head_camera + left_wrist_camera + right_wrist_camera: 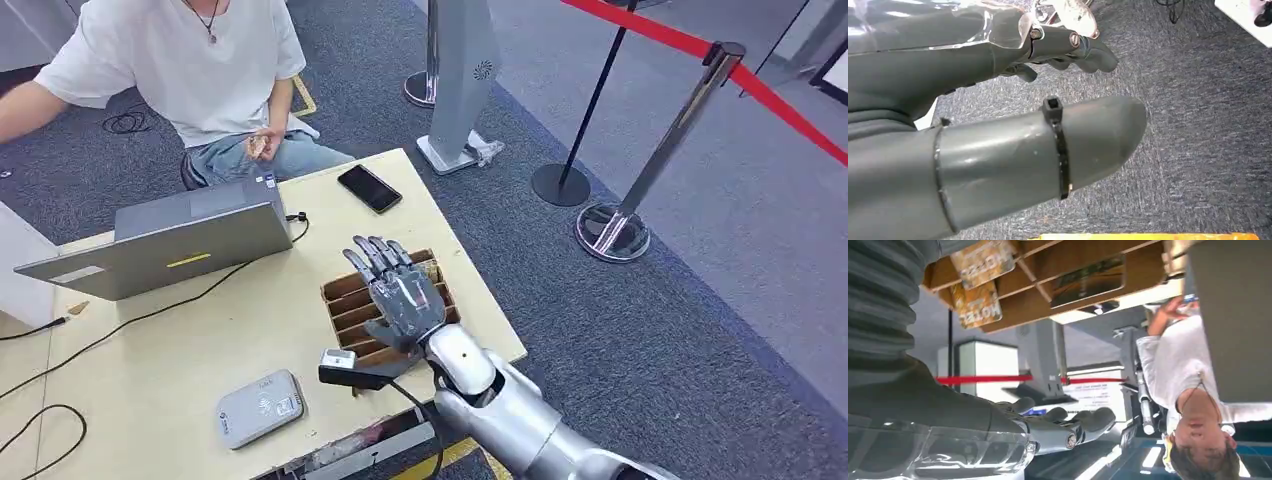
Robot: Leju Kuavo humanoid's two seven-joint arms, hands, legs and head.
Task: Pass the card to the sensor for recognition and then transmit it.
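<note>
Table (180, 400): pale wood top, its right edge running along grey carpet.

Laptop (170, 240): grey, open, at the far left of the table, with a black cable trailing off toward the left edge.

Sensor (260, 407): flat grey reader pad, near the table's front edge, left of the card box and apart from it; bare tabletop lay between it and the laptop.

Card box (345, 305): brown slotted cardboard tray, close to the table's right edge, partly covered by the hand.

Right hand (395, 290): held above the card box, palm down, fingers extended and slightly apart, nothing in its grasp.

Cards (982, 262): in the right wrist view, printed cards stood upright in the slots of the box, across from the hand's palm and not touching the fingers (1088, 420).

Phone (369, 188): black, at the table's far edge, beyond the card box.

Person (200, 70): white shirt, seated behind the table's far side.

Left hand (998, 150): over grey carpet, thumb extended, fingers seemingly curled loosely with nothing in them, though the close view was poor.

Stanchion (640, 190): chrome post with red belt, on the carpet well right of the table.
</note>
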